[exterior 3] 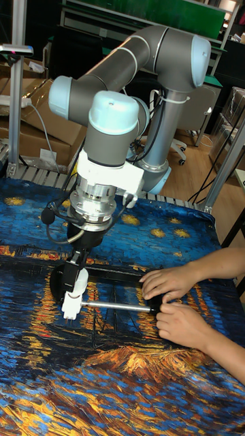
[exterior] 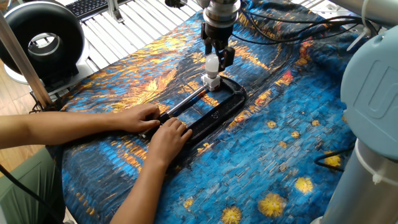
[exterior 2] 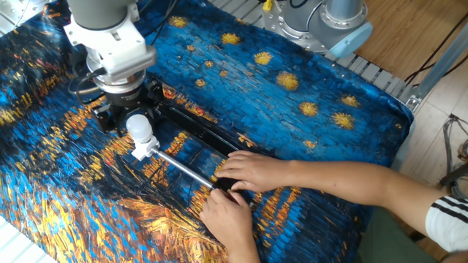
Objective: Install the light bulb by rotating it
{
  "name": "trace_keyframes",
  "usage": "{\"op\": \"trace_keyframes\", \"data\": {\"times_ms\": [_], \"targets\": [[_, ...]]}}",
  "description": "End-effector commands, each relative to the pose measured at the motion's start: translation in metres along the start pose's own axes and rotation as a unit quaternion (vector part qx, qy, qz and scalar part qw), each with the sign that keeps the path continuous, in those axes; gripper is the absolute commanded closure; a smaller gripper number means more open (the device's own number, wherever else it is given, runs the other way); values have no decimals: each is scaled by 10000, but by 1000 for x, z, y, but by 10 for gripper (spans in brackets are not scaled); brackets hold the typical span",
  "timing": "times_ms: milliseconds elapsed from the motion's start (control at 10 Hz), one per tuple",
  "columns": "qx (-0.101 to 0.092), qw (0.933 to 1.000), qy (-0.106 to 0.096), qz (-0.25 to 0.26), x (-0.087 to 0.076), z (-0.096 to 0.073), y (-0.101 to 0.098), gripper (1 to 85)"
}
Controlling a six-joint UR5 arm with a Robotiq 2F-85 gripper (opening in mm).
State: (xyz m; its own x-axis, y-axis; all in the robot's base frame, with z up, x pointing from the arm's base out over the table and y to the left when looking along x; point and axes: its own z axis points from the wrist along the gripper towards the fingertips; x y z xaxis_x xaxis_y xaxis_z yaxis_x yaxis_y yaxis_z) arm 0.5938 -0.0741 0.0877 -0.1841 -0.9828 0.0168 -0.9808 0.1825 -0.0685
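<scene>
Nearest the camera in one fixed view, at lower left, two bare human hands [exterior: 158, 127] press down on the long black metal C-clamp [exterior: 214, 111], which lies flat on the blue-and-gold painted cloth covering the counter [exterior: 280, 155]. A thin silver steel rod [exterior: 186, 99] runs from the hands up toward frame centre, ending at a small white socket block with metal fittings [exterior: 211, 81].

Standing upright in that block is the small matte white globe light bulb [exterior: 212, 63], its neck down in the socket. The gripper [exterior: 214, 57] hangs directly over it, the dark fingers [exterior: 224, 56] flanking the globe on either side; whether they actually press on the glass I cannot tell from any view.

The bulb looks light, smooth and brittle, likely slippery under hard pads. A gentle, even hold around the widest part of the globe seems best, turning about the vertical axis without side load, since tilting could cross the thread or crack the glass.

Farther back, at upper left, sits a black round fan housing [exterior: 40, 40].
</scene>
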Motion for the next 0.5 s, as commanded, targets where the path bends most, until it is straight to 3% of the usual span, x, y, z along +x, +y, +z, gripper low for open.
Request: {"op": "trace_keyframes", "data": {"times_ms": [0, 400], "targets": [[5, 9994, 12, -357, -1, 0, 2, 133], [-61, 9990, -71, -428, -5, 0, 6, 150]]}}
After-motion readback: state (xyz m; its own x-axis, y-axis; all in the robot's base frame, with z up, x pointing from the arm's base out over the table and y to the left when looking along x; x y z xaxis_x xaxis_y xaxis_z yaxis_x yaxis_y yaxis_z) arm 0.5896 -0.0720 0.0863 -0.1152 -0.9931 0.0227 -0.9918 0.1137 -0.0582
